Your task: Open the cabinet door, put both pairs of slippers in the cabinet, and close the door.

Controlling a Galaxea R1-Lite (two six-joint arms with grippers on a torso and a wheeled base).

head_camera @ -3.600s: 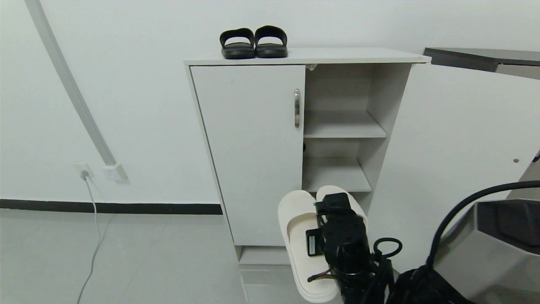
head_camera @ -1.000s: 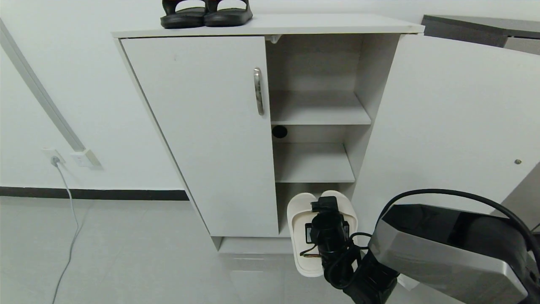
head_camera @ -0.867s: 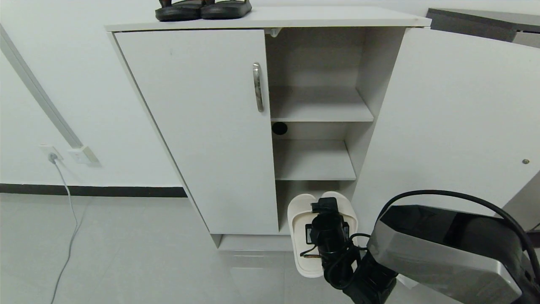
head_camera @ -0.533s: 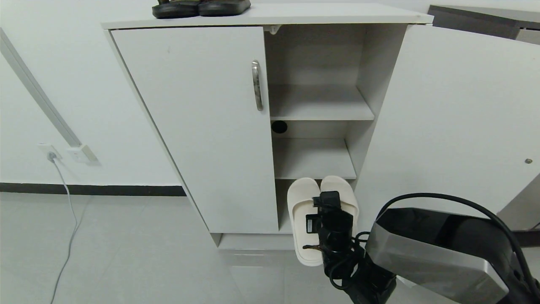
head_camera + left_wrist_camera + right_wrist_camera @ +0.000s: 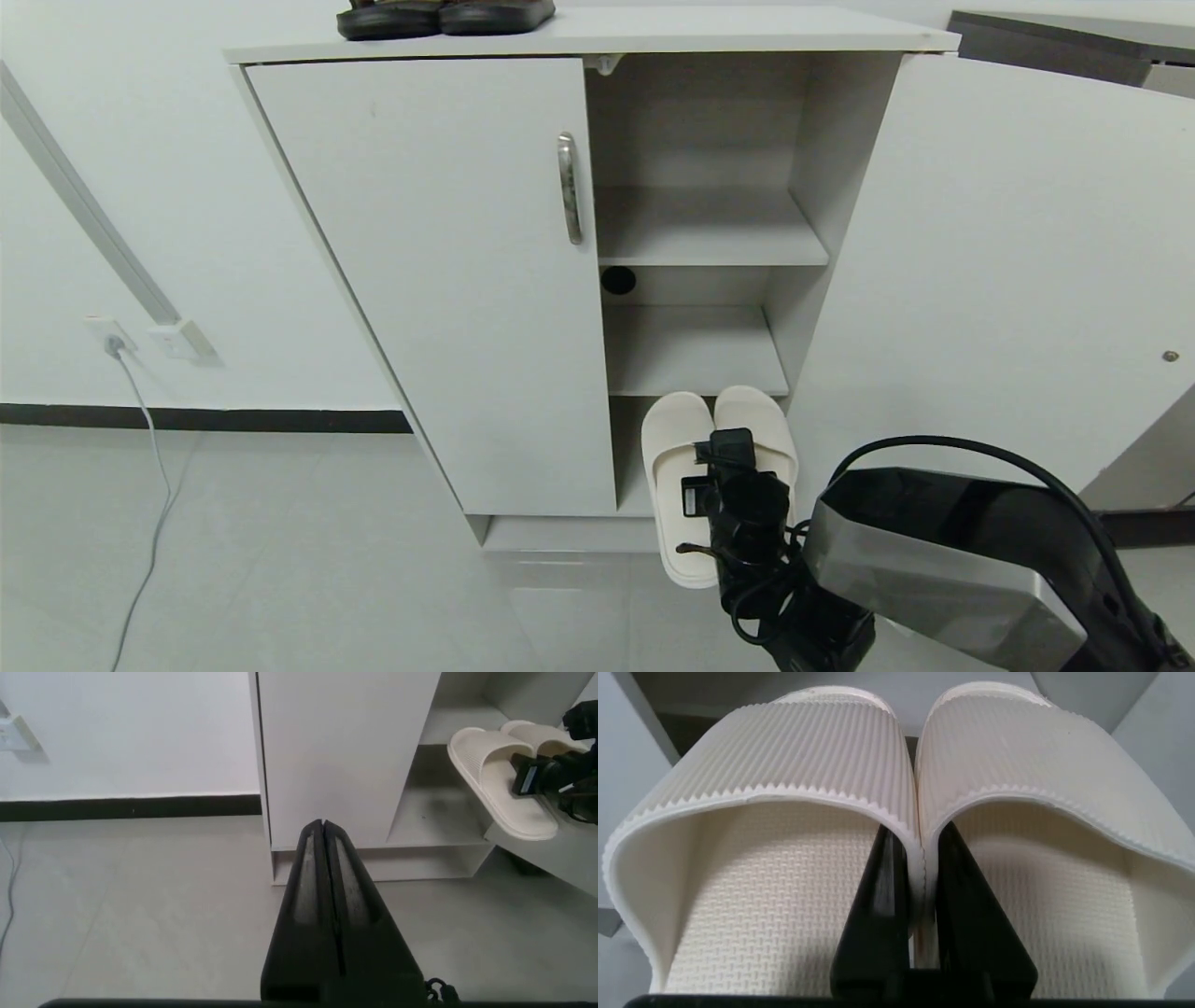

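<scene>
Now, right claw point(image 5: 917, 873) pinching white slippers point(image 5: 672, 425), cabinet door point(image 5: 1008, 261) open

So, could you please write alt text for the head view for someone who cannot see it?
The right gripper, jaws shut, pinches a pair of white slippers together, toes toward the lowest compartment of a white cabinet whose right door stands open. A pair of black slippers sits on the cabinet's top.
</scene>
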